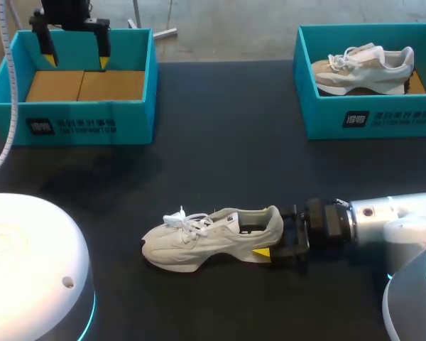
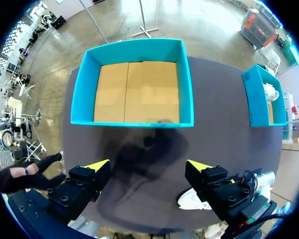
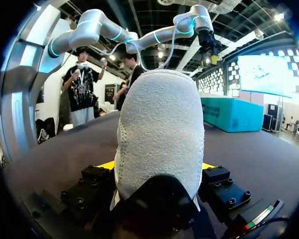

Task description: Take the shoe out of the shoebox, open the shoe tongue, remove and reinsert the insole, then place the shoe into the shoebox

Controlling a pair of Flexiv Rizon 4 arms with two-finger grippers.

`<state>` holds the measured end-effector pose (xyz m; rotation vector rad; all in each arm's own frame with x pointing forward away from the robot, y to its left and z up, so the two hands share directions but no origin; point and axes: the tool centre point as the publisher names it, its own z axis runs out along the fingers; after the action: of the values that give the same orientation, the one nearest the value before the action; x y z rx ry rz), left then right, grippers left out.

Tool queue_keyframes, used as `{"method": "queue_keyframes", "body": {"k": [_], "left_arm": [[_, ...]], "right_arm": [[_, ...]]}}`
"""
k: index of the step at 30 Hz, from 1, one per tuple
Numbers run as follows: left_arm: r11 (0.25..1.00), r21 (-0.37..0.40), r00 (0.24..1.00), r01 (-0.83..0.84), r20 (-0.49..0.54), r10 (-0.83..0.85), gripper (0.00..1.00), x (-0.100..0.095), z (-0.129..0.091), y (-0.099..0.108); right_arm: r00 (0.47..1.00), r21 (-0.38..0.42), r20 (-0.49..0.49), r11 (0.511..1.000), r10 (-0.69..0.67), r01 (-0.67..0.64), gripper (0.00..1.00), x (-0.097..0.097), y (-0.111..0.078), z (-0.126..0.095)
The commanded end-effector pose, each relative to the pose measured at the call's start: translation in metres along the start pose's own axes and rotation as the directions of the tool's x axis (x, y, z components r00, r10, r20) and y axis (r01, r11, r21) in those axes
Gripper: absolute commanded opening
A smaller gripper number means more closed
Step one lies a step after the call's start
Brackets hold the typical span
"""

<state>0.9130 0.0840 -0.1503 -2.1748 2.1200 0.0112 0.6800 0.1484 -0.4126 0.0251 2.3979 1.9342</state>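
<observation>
From above, the white shoe [image 1: 206, 238] lay on its sole on the dark desk [image 1: 220, 142], near the middle, toe pointing left. The right claw [image 1: 270, 236] came in from the right and pinched the heel; one yellow tip showed on the shoe's near side. At the far left, the left claw [image 1: 76, 61] hung over the left shoebox [image 1: 78, 114] with its fingers spread and nothing between them. The right shoebox [image 1: 369, 117] stood at the far right with a second shoe [image 1: 362, 69] inside.

From the left wrist, the left claw [image 2: 148, 167] was spread wide above the desk [image 2: 219, 114], and the left shoebox [image 2: 134, 50] with its brown cardboard floor lay ahead of it. The right shoebox [image 2: 254, 99] stood well apart to the side. A bit of the shoe [image 2: 192, 200] showed just beside one finger.

From the right wrist, the shoe [image 3: 159, 129] filled the space between the fingers of the right claw [image 3: 157, 167], heel first, with both yellow tips pressed against its sides. A teal shoebox [image 3: 231, 112] stood farther off on the desk [image 3: 264, 149].
</observation>
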Motion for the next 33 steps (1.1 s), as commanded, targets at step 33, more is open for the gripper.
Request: {"method": "queue_keyframes", "body": {"k": [33], "left_arm": [[0.997, -0.017, 0.996, -0.079, -0.047, 0.078, 1.0, 0.038, 0.001, 0.063]], "right_arm": [[1.0, 0.005, 0.002, 1.0, -0.001, 0.001, 0.0, 0.001, 0.0, 0.003]]}}
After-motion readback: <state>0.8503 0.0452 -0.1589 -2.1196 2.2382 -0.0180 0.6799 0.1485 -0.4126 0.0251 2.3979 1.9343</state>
